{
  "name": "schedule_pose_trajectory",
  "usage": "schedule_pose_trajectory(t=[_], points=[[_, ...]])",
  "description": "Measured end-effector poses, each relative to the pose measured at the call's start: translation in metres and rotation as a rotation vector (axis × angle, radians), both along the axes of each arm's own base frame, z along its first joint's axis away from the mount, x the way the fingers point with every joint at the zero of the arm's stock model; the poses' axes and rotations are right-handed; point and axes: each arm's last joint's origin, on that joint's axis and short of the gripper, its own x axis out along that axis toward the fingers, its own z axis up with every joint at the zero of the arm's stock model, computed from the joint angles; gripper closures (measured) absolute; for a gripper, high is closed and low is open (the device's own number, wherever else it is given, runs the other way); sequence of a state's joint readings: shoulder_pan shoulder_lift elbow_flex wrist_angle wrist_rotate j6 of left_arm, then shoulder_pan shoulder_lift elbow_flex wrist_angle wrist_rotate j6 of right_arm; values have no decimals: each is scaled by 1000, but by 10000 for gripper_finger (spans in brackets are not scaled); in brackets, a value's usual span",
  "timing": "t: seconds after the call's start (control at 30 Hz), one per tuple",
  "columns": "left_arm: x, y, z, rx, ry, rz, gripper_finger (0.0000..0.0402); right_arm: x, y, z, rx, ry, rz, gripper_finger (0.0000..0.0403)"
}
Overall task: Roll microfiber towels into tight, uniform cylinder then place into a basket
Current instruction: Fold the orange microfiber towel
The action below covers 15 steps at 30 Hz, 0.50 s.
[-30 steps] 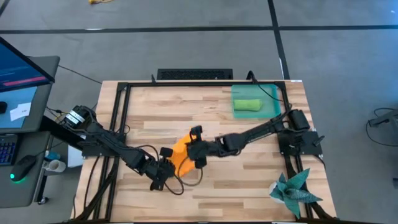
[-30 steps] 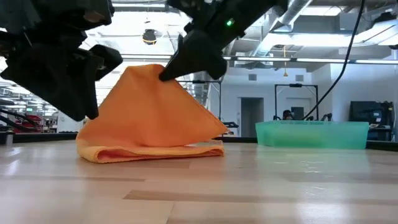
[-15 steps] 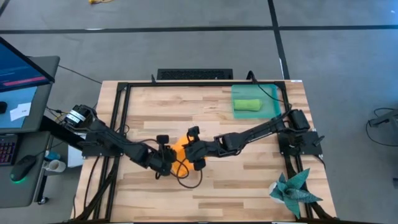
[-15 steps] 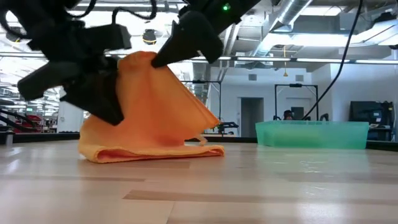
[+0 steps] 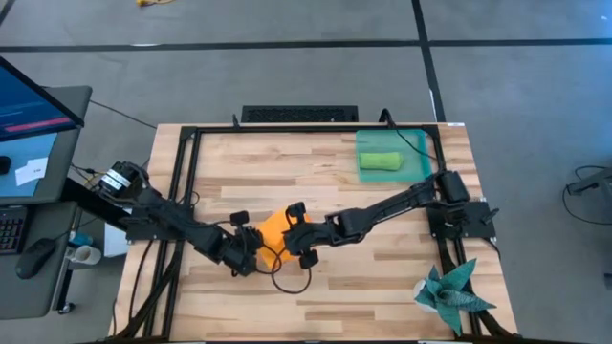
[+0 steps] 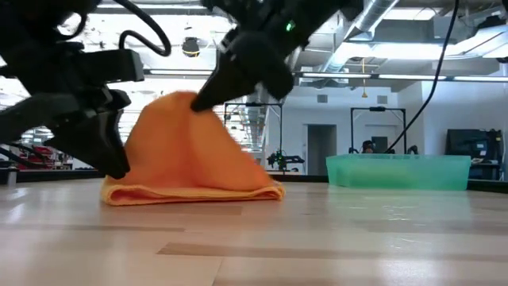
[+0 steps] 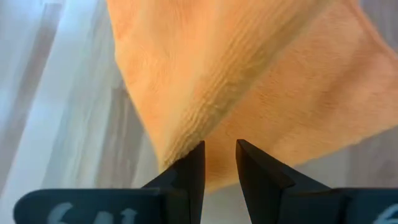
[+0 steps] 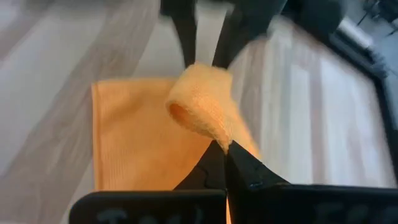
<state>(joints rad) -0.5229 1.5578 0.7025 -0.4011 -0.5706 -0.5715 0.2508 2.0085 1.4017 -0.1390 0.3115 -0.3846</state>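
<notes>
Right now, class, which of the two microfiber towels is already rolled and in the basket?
The lime green towel: it lies rolled in the teal basket. The orange towel is unrolled mid-table, pinched by the right hand.

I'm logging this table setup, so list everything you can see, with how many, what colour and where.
Bright orange microfiber towel: one, orange, middle of the table, one part lifted into a peak, the rest lying on the wood.
Rolled lime green microfiber towel: one, lime green, lying inside the tray.
Translucent teal-green plastic tray: one, teal-green, far right corner of the table.
Dark teal spiky potted plant: one, dark teal, near right corner of the table.
Wooden table: one, light wood with a black frame.
Person: one, far off in the room behind.
Right gripper: one, dark, shut on the orange towel's lifted fold.
Left gripper: one, dark, fingers slightly apart at the towel's edge.
</notes>
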Motion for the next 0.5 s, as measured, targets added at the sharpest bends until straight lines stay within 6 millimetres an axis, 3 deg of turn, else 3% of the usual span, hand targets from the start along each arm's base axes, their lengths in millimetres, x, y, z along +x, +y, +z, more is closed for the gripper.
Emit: schedule_pose_trajectory(t=[0.07, 0.4, 0.5], points=[[-2, -4, 0, -15, -12, 6, 317, 0, 1, -6, -3, 19, 0, 395], [0, -21, 2, -180, -67, -27, 317, 2, 14, 2, 56, -70, -1, 395], [-1, -24, 3, -268, -40, -4, 317, 4, 17, -8, 86, -57, -26, 393]])
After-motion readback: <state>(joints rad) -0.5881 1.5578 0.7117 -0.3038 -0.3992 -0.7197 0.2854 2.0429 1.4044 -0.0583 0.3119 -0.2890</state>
